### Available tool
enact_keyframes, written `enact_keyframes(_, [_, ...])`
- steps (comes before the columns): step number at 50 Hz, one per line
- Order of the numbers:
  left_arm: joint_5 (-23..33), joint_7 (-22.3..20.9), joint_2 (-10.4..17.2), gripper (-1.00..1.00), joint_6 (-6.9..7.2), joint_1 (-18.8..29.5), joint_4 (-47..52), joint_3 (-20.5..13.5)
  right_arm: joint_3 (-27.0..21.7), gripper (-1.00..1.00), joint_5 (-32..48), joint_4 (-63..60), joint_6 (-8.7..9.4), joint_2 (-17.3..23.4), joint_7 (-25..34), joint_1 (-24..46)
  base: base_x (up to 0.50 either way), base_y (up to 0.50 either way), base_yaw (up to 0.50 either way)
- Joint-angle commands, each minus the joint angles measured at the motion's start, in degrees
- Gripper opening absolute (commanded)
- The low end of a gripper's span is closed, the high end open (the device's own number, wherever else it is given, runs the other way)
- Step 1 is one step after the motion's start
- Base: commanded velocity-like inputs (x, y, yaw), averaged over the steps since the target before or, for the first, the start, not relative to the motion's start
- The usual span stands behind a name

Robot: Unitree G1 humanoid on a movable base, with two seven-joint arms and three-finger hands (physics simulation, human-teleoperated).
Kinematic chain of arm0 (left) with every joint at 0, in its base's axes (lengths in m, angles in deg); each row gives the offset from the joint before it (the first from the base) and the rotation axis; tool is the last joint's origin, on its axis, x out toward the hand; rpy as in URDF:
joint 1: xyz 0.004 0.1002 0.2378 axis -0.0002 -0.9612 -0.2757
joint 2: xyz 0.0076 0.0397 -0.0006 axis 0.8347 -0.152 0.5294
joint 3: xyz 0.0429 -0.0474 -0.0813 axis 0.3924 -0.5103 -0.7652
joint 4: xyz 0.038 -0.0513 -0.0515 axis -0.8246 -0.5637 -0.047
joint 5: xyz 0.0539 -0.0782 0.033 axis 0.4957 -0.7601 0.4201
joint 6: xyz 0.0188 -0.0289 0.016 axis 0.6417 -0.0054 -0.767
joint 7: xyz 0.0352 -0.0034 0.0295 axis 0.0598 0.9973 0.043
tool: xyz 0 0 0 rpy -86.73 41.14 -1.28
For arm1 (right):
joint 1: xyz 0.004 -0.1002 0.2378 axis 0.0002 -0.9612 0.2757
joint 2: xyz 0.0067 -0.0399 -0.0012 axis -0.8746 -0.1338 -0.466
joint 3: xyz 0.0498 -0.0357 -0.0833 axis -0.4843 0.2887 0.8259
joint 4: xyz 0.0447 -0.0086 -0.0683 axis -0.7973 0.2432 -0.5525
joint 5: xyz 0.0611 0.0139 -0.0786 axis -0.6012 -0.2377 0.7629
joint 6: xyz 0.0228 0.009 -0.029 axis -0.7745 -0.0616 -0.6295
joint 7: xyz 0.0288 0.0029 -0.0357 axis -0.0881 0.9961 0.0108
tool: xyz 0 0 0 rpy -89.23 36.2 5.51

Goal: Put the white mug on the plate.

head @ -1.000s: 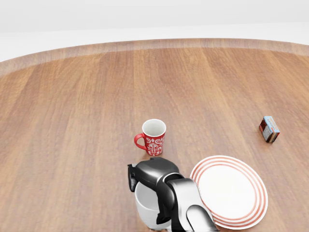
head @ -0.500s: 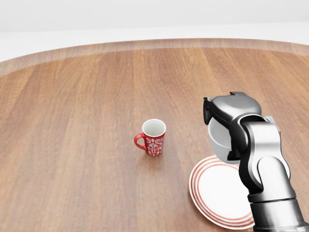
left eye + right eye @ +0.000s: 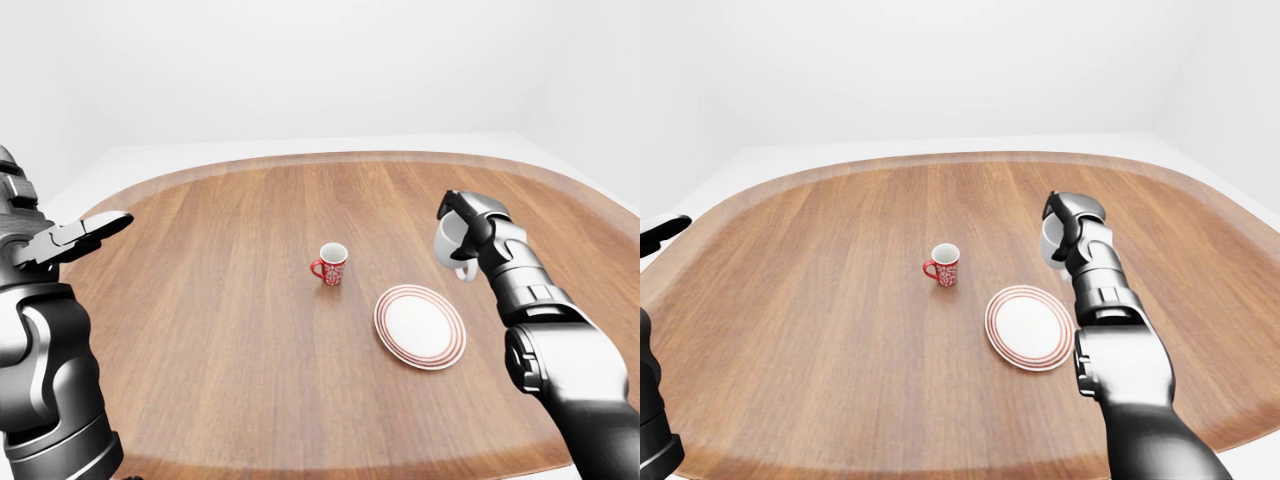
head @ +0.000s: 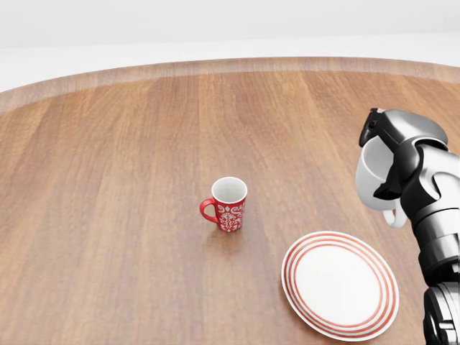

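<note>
Two mugs show on our wooden table (image 4: 108, 180), and only one stands on it: the red patterned mug (image 4: 228, 204), upright near the middle of the head view, handle to its left. Our right hand (image 4: 394, 159) has its fingers closed around the white mug (image 4: 373, 183), which hangs in the air, tilted, with its handle pointing down. The mug sits at about one o'clock from the red-ringed plate (image 4: 340, 283), above the plate's upper right rim and not touching it. The plate lies at about four o'clock from the red mug. Our left hand (image 3: 78, 236) hangs at the left edge of the left-eye view, fingers stretched out, gripping nothing.
</note>
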Motion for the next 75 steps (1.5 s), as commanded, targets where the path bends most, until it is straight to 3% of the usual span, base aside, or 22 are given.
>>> enact_keyframes(1, [0.3, -0.2, -0.2, 1.00, 0.00, 0.0, -0.5, 0.3, 1.0, -1.00, -5.8, 10.6, 0.00, 0.2, -5.7, 3.7, 0.00, 0.00, 0.00])
enact_keyframes(24, [0.2, 0.0, -0.3, 1.00, 0.00, -0.3, 0.3, 0.1, 3.2, -1.00, -2.0, 13.3, 0.00, -6.4, -8.5, -3.0, 0.00, 0.00, 0.00])
enact_keyframes(75, [0.1, 0.0, -0.2, 1.00, 0.00, 0.0, -0.2, 0.2, 3.0, -1.00, -0.5, 14.3, 0.00, -10.7, -10.0, -7.1, 0.00, 0.00, 0.00])
